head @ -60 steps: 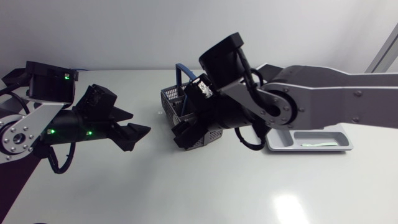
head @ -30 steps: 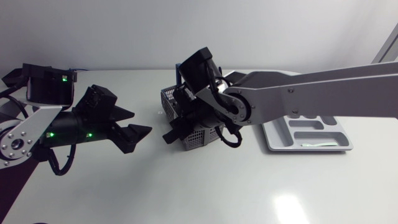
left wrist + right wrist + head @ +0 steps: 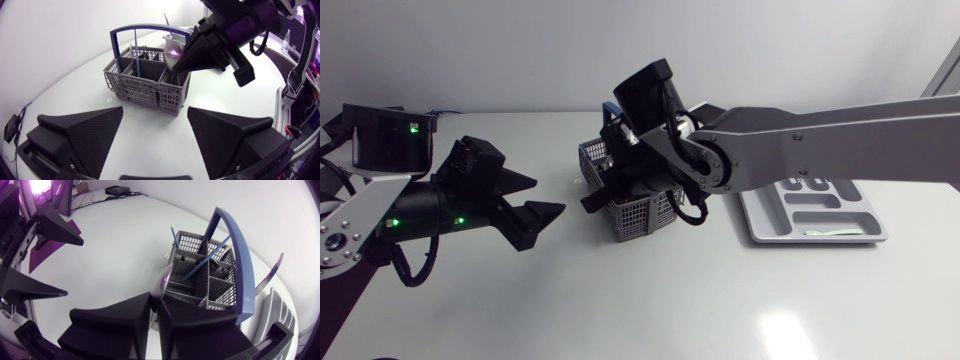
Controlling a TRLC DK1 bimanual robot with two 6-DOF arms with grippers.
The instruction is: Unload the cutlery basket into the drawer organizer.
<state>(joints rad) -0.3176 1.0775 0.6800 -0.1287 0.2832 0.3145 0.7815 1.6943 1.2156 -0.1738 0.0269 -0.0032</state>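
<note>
At the table's (image 3: 670, 300) centre stands the grey cutlery basket (image 3: 638, 210), upright, with its blue handle (image 3: 135, 32) arched over the compartments. The right gripper (image 3: 156, 302) is over the basket corner that faces the left arm. Its fingers are drawn close together and clamped on a spoon (image 3: 163, 280). The spoon's shiny bowl projects past the fingertips; its shaft points down into the basket. Two blue-handled utensils (image 3: 205, 260) lean in the compartments beyond the spoon. The left gripper (image 3: 155, 125) hangs above the table beside the basket, apart from it, with its fingers spread wide and nothing between them. The drawer organizer (image 3: 775, 225) lies on the basket's far side, under the right arm.
</note>
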